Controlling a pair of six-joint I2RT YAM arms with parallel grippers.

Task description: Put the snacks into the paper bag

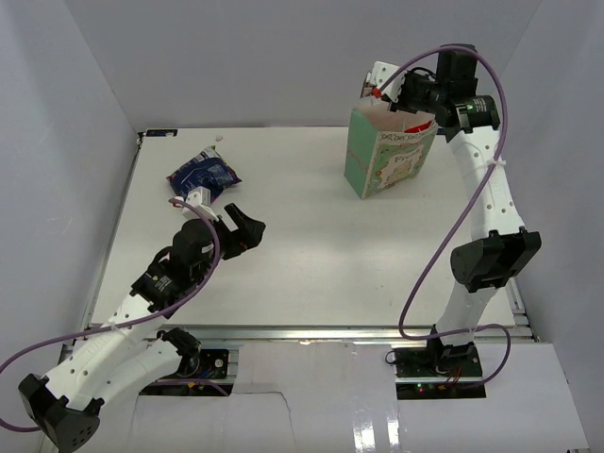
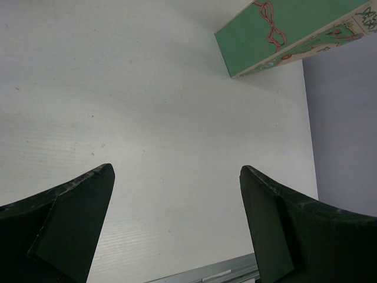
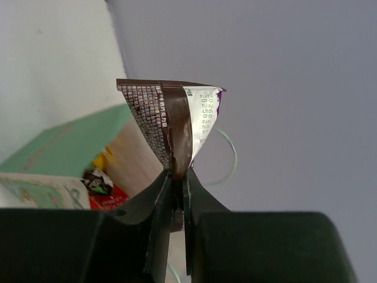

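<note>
Upright mint-green paper bag (image 1: pixel 377 165), cream front panel, far right of white table (image 1: pixel 311 255): red and yellow packets (image 3: pixel 111 201) already inside. Small brown-and-purple wrapped candy (image 3: pixel 171 118): pinched in right claw (image 3: pixel 178 177) above bag mouth, not yet dropped. Crinkled dark-blue snack bag (image 1: pixel 203 176): left on table just beyond wide-open, empty left claw (image 1: pixel 236 226); no obstruction seen.

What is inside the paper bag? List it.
Through the paper bag's open mouth, a red packet, a yellow packet and a dark crumpled wrapper show. Anything deeper is hidden by its walls.
</note>
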